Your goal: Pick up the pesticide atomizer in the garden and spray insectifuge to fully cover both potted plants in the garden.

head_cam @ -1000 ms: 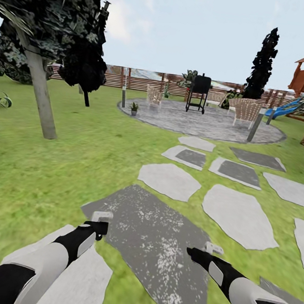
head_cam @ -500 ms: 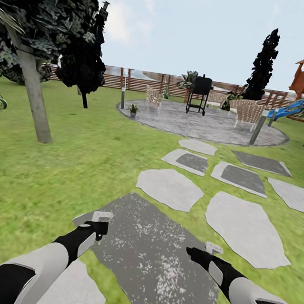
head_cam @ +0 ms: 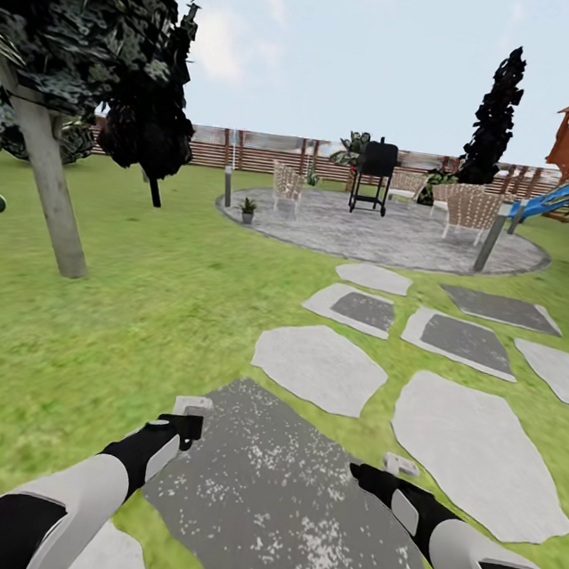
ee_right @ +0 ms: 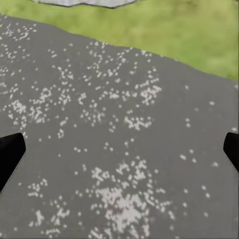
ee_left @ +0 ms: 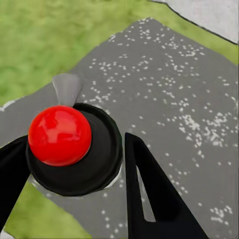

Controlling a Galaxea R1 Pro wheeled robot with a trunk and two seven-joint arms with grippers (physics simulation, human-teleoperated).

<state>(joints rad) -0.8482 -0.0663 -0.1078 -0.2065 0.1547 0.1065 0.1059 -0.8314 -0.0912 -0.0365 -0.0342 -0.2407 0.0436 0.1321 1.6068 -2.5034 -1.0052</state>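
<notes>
The left gripper (ee_left: pixel 74 164) is closed around the pesticide atomizer (ee_left: pixel 64 144): in the left wrist view its black fingers (ee_left: pixel 149 194) sit against either side of the bottle's dark round body, with the red top facing the camera. In the head view the left gripper (head_cam: pixel 184 419) hangs low over the left edge of a dark speckled stone slab (head_cam: pixel 292 501), the bottle too small there to make out. The right gripper (head_cam: pixel 390 471) hangs over the same slab; in the right wrist view its two black fingertips (ee_right: pixel 10 152) stand far apart at opposite edges, nothing between them.

Beyond the slab lies green lawn (head_cam: pixel 136 319) with paler stepping slabs (head_cam: pixel 319 365) leading to a round grey patio (head_cam: pixel 381 234). One potted plant (head_cam: pixel 248 209) stands at the patio's near left edge, beside a grey bollard lamp (head_cam: pixel 228 186). A black grill (head_cam: pixel 375 172) and wicker chairs (head_cam: pixel 467 210) stand on the patio, the slatted fence (head_cam: pixel 266 152) behind. A grey-trunked tree (head_cam: pixel 43 172) stands at left.
</notes>
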